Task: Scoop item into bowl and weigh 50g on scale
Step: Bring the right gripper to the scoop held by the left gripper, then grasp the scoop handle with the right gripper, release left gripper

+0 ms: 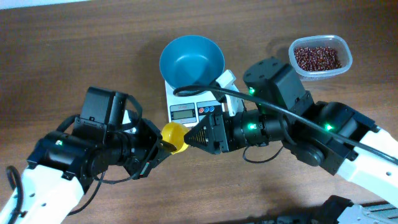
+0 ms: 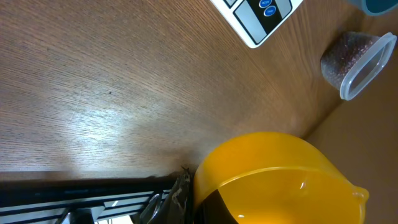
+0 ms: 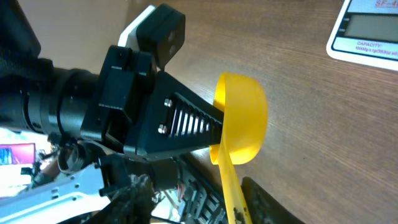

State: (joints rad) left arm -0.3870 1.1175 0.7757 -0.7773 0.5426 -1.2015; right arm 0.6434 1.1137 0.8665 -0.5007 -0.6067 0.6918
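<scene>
A yellow scoop [image 1: 174, 137] hangs above the table in front of the white scale [image 1: 186, 112]. My left gripper [image 1: 163, 146] is shut on the scoop's cup wall, seen in the left wrist view [image 2: 196, 186] and the right wrist view [image 3: 186, 124]. The scoop's cup [image 2: 273, 180] is empty. My right gripper [image 1: 191, 135] faces it, and its open fingers [image 3: 205, 205] straddle the scoop's handle [image 3: 231, 193]. The empty light-blue bowl [image 1: 191, 59] stands on the scale. The red-brown beans [image 1: 317, 57] lie in a clear tub [image 1: 292, 53] at the back right.
The scale's front with its display and buttons shows in the left wrist view [image 2: 258, 18] and the right wrist view [image 3: 367, 31]. The tub with beans [image 2: 342, 56] lies beyond it. A black cable [image 1: 273, 109] runs over the right arm. Bare wooden table surrounds everything.
</scene>
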